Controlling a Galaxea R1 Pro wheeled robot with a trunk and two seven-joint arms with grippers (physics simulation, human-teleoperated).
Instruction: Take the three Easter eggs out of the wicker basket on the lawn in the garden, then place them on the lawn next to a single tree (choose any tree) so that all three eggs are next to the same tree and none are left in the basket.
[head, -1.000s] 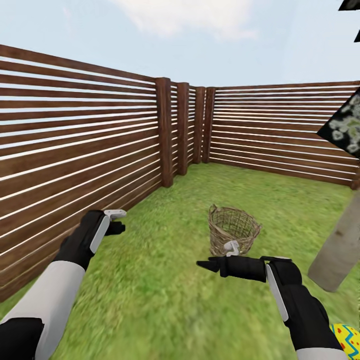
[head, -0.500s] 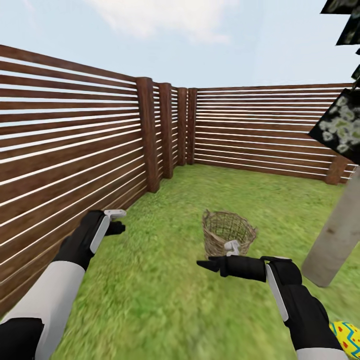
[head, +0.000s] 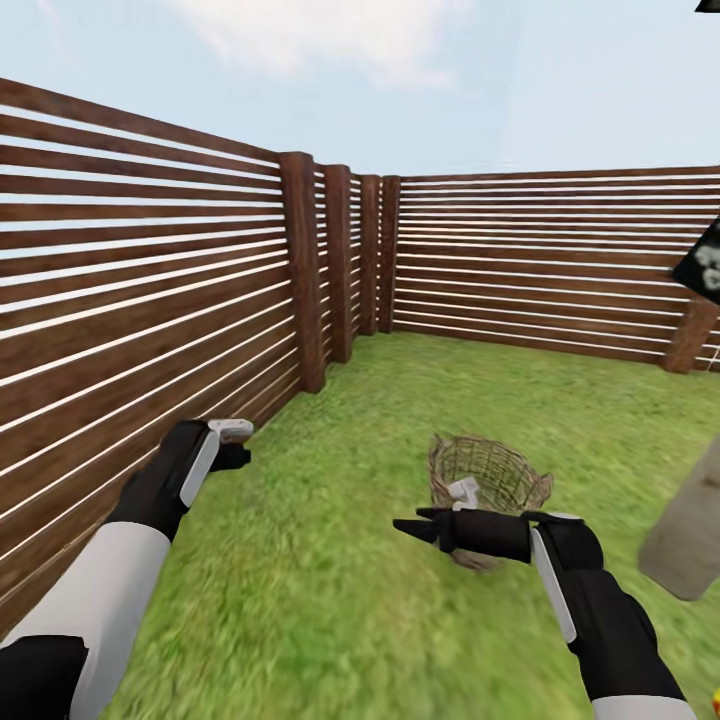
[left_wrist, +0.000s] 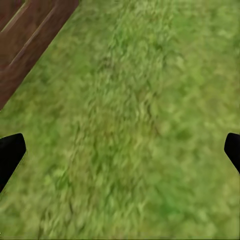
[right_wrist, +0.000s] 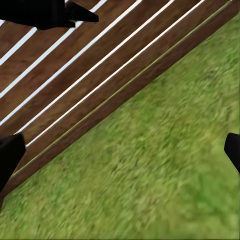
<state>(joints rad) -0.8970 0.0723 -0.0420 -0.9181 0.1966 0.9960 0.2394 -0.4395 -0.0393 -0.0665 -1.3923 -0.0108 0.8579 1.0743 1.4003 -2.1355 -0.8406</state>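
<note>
The wicker basket (head: 488, 482) is seen standing upright on the lawn (head: 340, 600), directly beyond the right hand (head: 412, 527), whose dark fingers overlap the basket's near rim in the head view; whether they touch it cannot be told. Nothing can be made out inside the basket through its open weave. The right hand is held empty with its fingers spread wide, as shown by the two tips at opposite edges of the right wrist view over grass and the slatted fence (right_wrist: 90, 75). The left hand (head: 236, 445) is held over the grass close to the fence, well apart from the basket, likewise wide and empty. A pale tree trunk (head: 688, 545) is seen just to the right of the basket.
</note>
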